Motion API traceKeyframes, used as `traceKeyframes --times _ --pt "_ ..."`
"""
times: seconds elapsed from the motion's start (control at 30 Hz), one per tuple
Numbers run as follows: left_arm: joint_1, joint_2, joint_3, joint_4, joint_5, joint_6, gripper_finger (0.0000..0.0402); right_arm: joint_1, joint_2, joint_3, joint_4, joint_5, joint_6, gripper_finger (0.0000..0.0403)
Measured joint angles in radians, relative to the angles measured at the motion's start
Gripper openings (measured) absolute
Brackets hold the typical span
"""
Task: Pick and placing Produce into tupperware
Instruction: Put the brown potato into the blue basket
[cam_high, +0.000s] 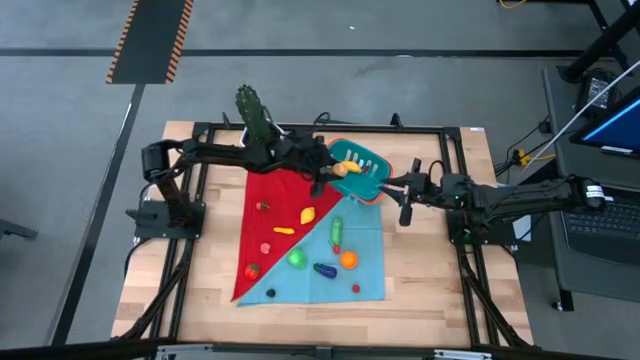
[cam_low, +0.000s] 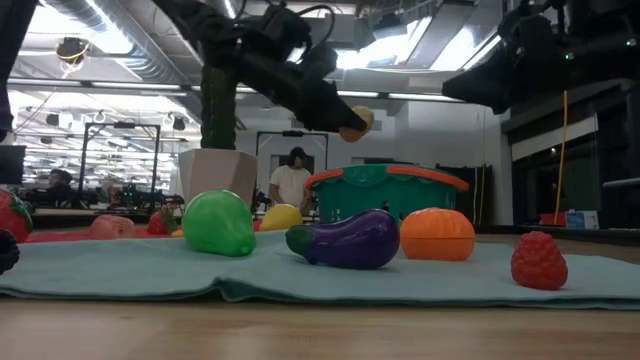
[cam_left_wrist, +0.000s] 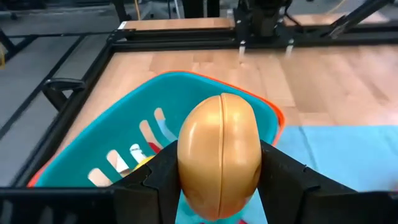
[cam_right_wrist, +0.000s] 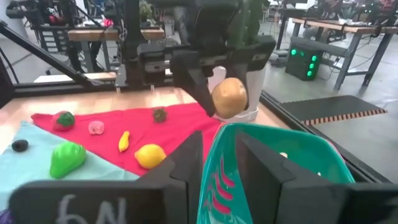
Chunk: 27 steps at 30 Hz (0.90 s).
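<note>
A grey concrete floor (cam_high: 300, 90) carries a black-and-orange hazard-striped mat (cam_high: 150, 40) beyond the light wooden worktop's (cam_high: 430, 250) far edge. Bright ceiling lights (cam_low: 70, 48) glare over distant workbenches (cam_right_wrist: 348, 28), where a person in a white shirt (cam_low: 293, 183) stands.

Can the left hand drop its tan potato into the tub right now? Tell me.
Probably yes. The left hand holds the tan potato above the open teal tub, which the right hand hovers near.
</note>
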Motion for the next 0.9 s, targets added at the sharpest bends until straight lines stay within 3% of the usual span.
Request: traceKeyframes --times 0.2,0.4,0.9 --pt "-0.002 0.07 0.093 -0.084 -0.035 0.043 0.0164 0.0 0.0 0.0 -0.012 -0.001 0.002 0.0098" --pt "-0.008 0.132 0.18 -0.171 -0.182 0.092 0.0161 0.0 0.0 0.0 -0.014 -0.001 0.001 0.0098" --pt "-0.004 0.255 0.316 -0.303 -0.184 0.137 0.017 0.0 0.0 0.0 -0.019 -0.001 0.001 0.0098"
